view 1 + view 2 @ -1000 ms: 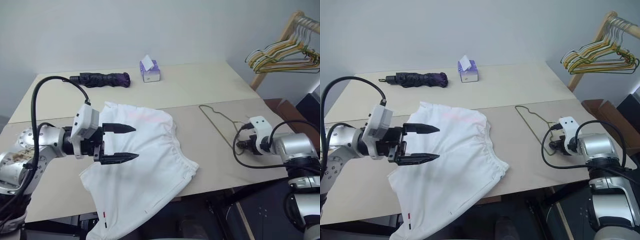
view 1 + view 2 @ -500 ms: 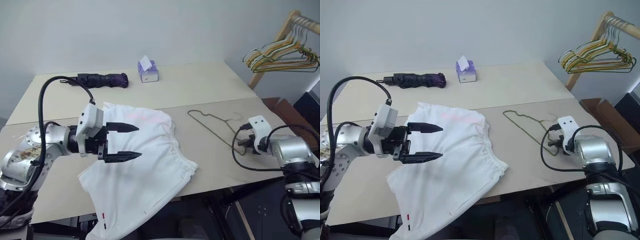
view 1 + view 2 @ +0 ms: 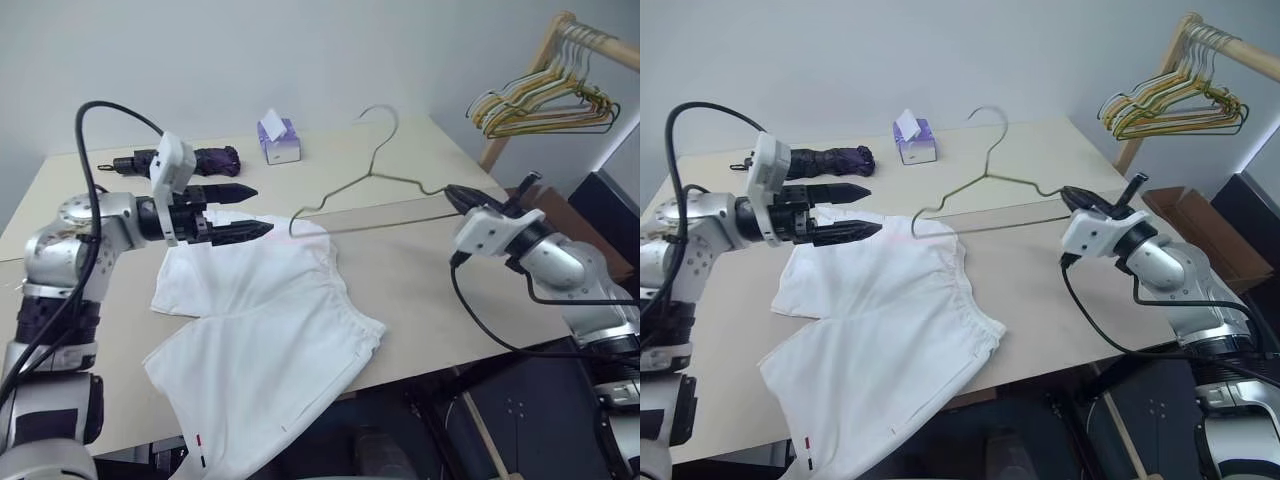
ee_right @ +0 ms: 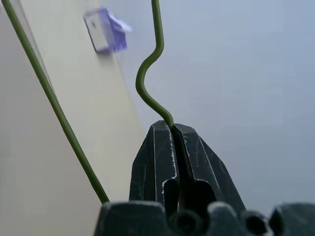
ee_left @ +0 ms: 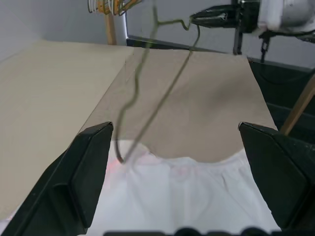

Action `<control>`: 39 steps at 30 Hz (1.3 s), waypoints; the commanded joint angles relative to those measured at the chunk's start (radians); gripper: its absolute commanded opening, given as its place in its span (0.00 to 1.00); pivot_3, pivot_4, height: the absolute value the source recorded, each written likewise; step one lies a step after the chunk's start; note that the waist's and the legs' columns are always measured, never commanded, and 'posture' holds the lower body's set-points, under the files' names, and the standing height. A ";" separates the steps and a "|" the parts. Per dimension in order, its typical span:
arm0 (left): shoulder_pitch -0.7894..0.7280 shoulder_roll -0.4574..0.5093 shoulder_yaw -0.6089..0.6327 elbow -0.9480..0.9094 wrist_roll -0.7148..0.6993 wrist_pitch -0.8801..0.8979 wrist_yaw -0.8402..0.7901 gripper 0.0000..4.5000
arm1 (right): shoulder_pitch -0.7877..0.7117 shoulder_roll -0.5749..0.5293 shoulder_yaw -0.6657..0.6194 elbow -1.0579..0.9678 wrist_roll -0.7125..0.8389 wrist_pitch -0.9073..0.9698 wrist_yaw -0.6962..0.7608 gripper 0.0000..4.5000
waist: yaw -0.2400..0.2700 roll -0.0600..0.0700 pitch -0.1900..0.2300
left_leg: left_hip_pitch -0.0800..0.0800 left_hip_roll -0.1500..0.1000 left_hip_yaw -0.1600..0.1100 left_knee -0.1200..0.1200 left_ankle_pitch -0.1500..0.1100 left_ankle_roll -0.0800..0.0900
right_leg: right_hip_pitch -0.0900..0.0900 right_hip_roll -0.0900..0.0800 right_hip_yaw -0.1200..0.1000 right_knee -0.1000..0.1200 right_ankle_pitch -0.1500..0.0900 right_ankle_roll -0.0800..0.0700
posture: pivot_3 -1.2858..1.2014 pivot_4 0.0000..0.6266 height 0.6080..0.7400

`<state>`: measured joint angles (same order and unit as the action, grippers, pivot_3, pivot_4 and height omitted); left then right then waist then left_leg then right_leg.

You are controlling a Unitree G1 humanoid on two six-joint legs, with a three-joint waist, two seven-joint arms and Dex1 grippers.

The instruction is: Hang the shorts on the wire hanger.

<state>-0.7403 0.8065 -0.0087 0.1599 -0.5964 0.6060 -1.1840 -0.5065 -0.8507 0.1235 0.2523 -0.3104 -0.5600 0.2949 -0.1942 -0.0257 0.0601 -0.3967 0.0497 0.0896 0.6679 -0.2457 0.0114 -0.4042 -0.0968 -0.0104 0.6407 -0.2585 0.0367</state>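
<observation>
The white shorts (image 3: 265,325) lie spread on the table, one leg hanging over the front edge. My right gripper (image 3: 456,196) is shut on one end corner of the wire hanger (image 3: 371,172) and holds it up in the air, hook upward, its long bar reaching left over the table. The right wrist view shows the closed fingertips (image 4: 162,135) pinching the thin wire hanger (image 4: 146,73). My left gripper (image 3: 264,208) hovers open and empty above the far edge of the shorts. The hanger's free corner (image 5: 129,105) hangs just past its fingertips, apart from them.
A folded dark purple umbrella (image 3: 190,160) and a purple tissue box (image 3: 277,140) lie at the table's far side. A wooden rack with bunched yellow and green hangers (image 3: 540,100) stands at the right, a cardboard box (image 3: 1185,215) below it.
The right gripper has lifted the wire hanger off the table and turned it upright, moving up and leftward. The left gripper has moved forward to the shorts' far edge. The view has shifted.
</observation>
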 commanded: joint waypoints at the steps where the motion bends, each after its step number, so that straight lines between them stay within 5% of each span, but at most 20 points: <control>1: -0.065 -0.003 -0.069 0.074 0.067 -0.030 -0.106 0.97 | -0.045 -0.010 -0.027 -0.015 0.027 -0.102 0.023 0.00 | -0.009 0.000 0.000 | 0.000 0.000 0.000 0.000 0.001 -0.001 | 0.000 0.000 0.000 0.000 0.000 0.000 | 0.43 0.03 1.00; 15: -0.085 -0.134 -0.222 0.245 0.313 -0.231 -0.187 0.97 | -0.088 0.051 -0.078 -0.146 0.129 0.013 0.127 0.00 | -0.038 0.000 0.000 | 0.000 0.000 -0.002 0.001 0.001 -0.002 | 0.001 0.000 0.000 0.004 0.000 0.000 | 0.42 0.01 1.00; 20: -0.106 -0.160 -0.192 0.282 0.321 -0.245 -0.183 0.74 | -0.080 0.054 -0.087 -0.161 0.130 0.019 0.143 0.00 | -0.042 0.000 -0.001 | 0.000 0.000 -0.002 0.001 0.001 -0.001 | 0.000 0.000 0.000 0.005 0.000 0.000 | 0.41 0.01 1.00; 31: -0.113 -0.150 -0.144 0.287 0.299 -0.206 -0.254 0.00 | -0.069 0.051 -0.097 -0.164 0.120 0.003 0.175 0.00 | -0.046 0.000 -0.001 | 0.000 0.000 -0.002 0.001 0.001 -0.002 | 0.000 0.000 0.000 0.005 0.000 0.000 | 0.41 0.00 1.00; 39: -0.126 -0.131 -0.121 0.281 0.292 -0.188 -0.293 0.56 | -0.064 0.050 -0.097 -0.165 0.123 -0.007 0.191 0.00 | -0.048 0.000 -0.001 | 0.000 0.000 -0.002 0.001 0.001 -0.002 | 0.000 0.000 0.000 0.005 0.000 0.000 | 0.41 0.00 1.00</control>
<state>-0.8430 0.6646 -0.1624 0.4662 -0.2820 0.4173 -1.4723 -0.5645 -0.7964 0.0609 0.1177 -0.2126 -0.5475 0.4863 -0.2426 -0.0259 0.0593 -0.3969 0.0497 0.0873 0.6693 -0.2445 0.0097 -0.4038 -0.0969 -0.0107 0.6460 -0.2584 0.0368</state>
